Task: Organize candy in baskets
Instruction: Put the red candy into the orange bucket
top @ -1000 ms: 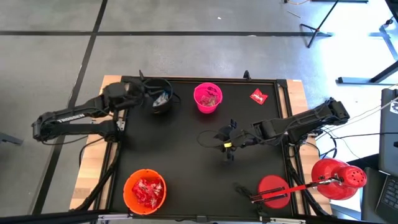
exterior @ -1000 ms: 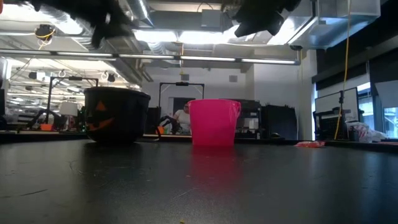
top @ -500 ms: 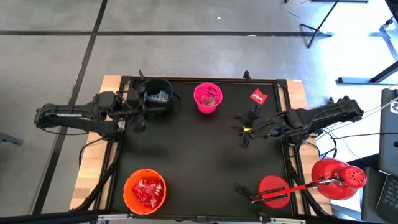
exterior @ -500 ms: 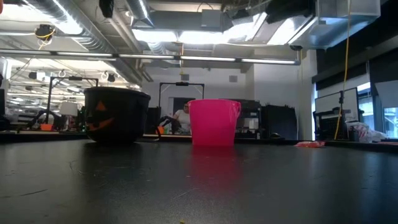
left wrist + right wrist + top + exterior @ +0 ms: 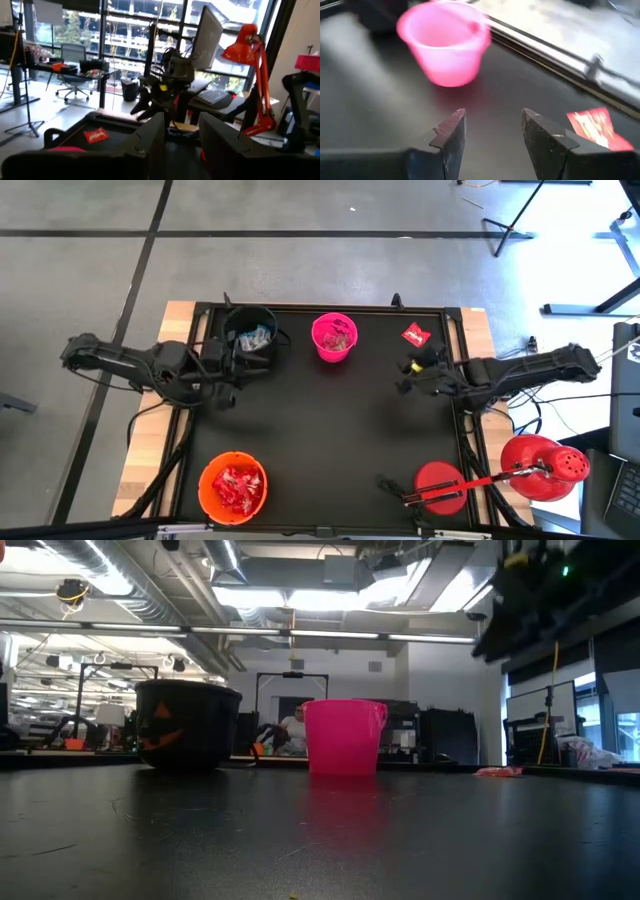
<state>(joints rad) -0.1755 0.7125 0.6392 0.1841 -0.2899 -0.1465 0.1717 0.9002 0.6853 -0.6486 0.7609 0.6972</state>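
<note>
Right gripper [image 5: 412, 367] hangs with its fingers apart and nothing between them, over the table's [image 5: 320, 430] right side, near the one loose red packet [image 5: 416, 335] that lies by the far right corner. In the right wrist view the packet [image 5: 594, 128] sits just past one finger [image 5: 547, 142], with the pink bucket [image 5: 445, 42] farther off.

By the look of it the sorting is nearly done. The orange bucket [image 5: 233, 485] at the near left is full of red packets, the pink bucket [image 5: 334, 337] holds dark and greenish sweets, and the black bucket [image 5: 251, 336] holds blue-and-white bars. The loose red packet is the only sweet I can find outside a bucket, so what is left seems to be that one piece, which would belong with the reds in the orange bucket across the table.

The right arm is stretched in low from the right edge, wrist pointing toward the far middle. Left gripper [image 5: 222, 370] is drawn back at the left edge just beside the black bucket, its fingers [image 5: 150, 142] parted and empty, the arm folded outward past the table's side.
</note>
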